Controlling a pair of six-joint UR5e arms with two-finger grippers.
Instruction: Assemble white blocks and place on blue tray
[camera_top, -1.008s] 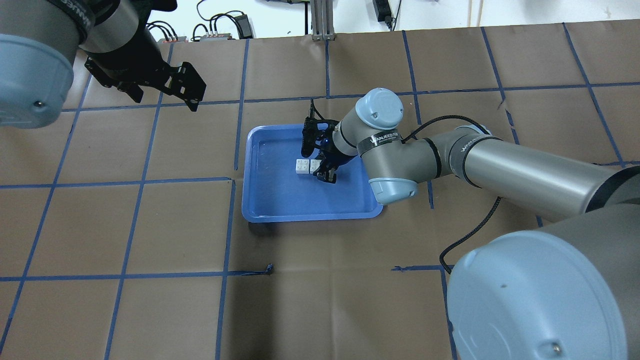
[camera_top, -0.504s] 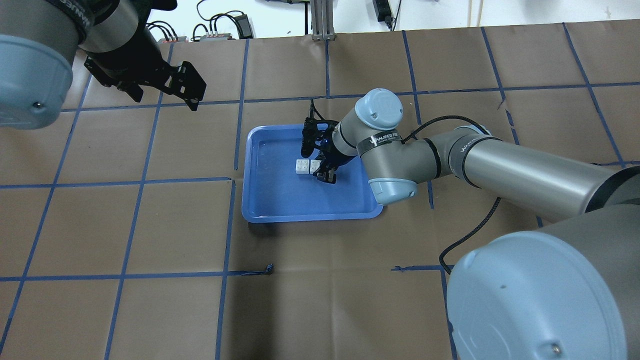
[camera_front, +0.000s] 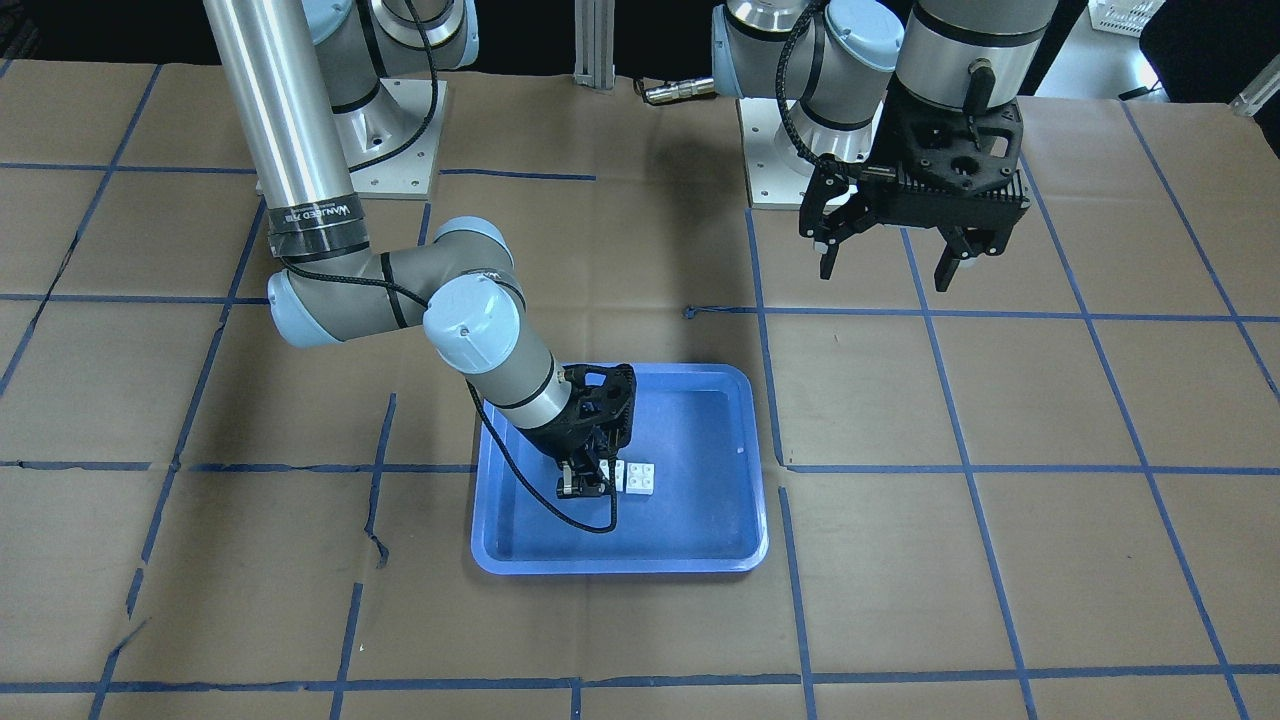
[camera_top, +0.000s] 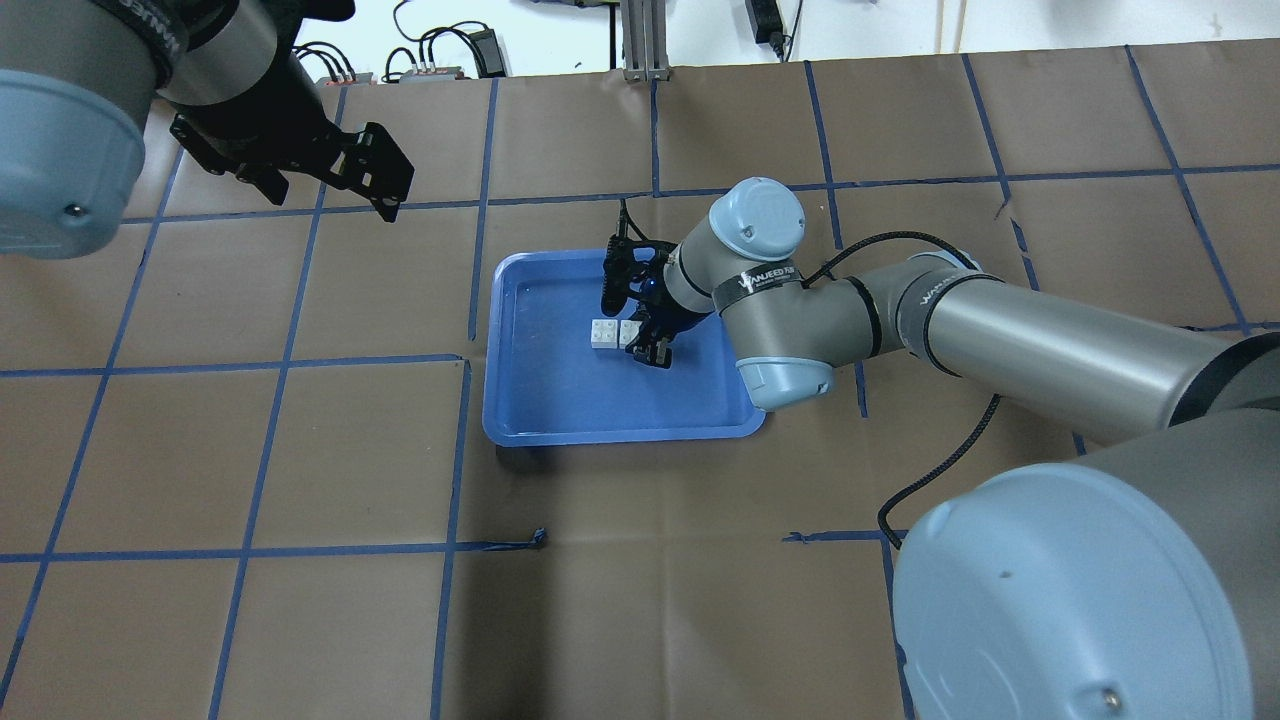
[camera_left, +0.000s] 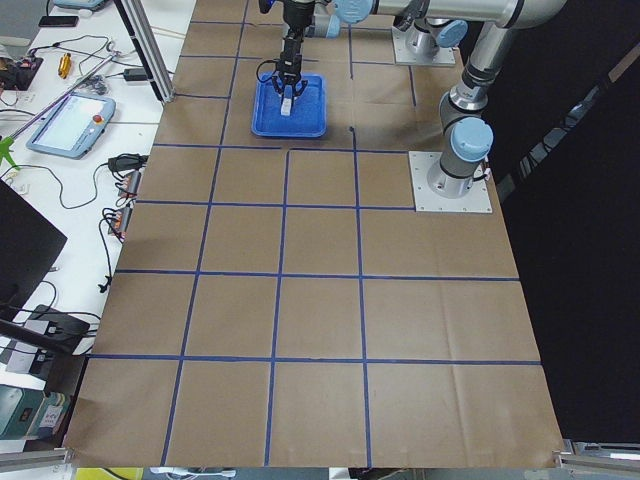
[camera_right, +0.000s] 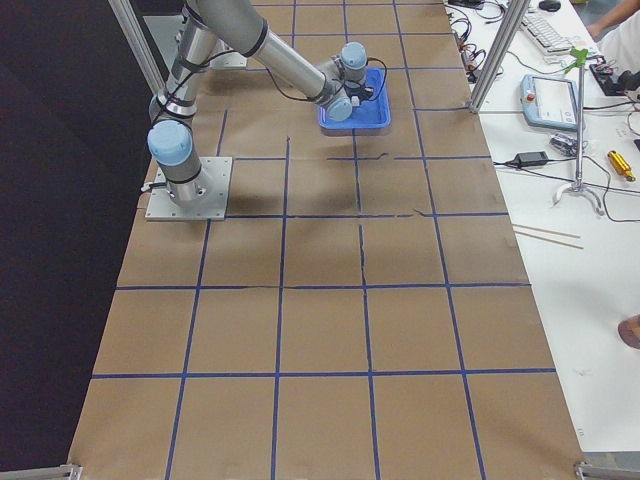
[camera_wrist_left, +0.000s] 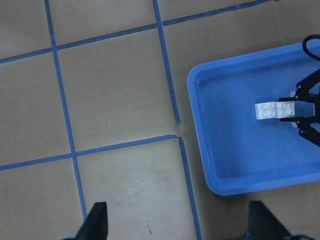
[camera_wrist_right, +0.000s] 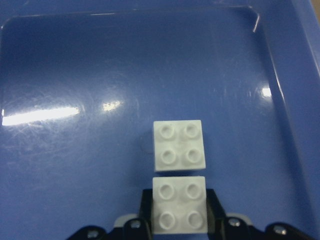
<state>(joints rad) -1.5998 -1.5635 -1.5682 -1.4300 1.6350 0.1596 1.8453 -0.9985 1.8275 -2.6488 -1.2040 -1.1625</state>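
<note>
Our right hand (camera_wrist_right: 179, 211) is clamped on one white block (camera_wrist_right: 179, 200) inside the blue tray (camera_top: 560, 400); the 2nd block (camera_wrist_right: 179, 145) sits just beside it, not stacked. Left hand (camera_front: 886, 268) hangs agape above the bench (camera_top: 300, 450), well apart. Risks: lifting may nudge the neighbour, or misaligned studs won't seat. The arm band (camera_top: 760, 280) reads approx. "WANJEED"; the rest is too small.

Brown-papered table (camera_top: 300, 640), blue tape grid (camera_top: 250, 551). Loose tape end (camera_top: 538, 538) at 6 o'clock. Cables (camera_top: 430, 55) past 12 o'clock edge. Teach pendant (camera_left: 70, 125) on side bench (camera_left: 45, 200).
</note>
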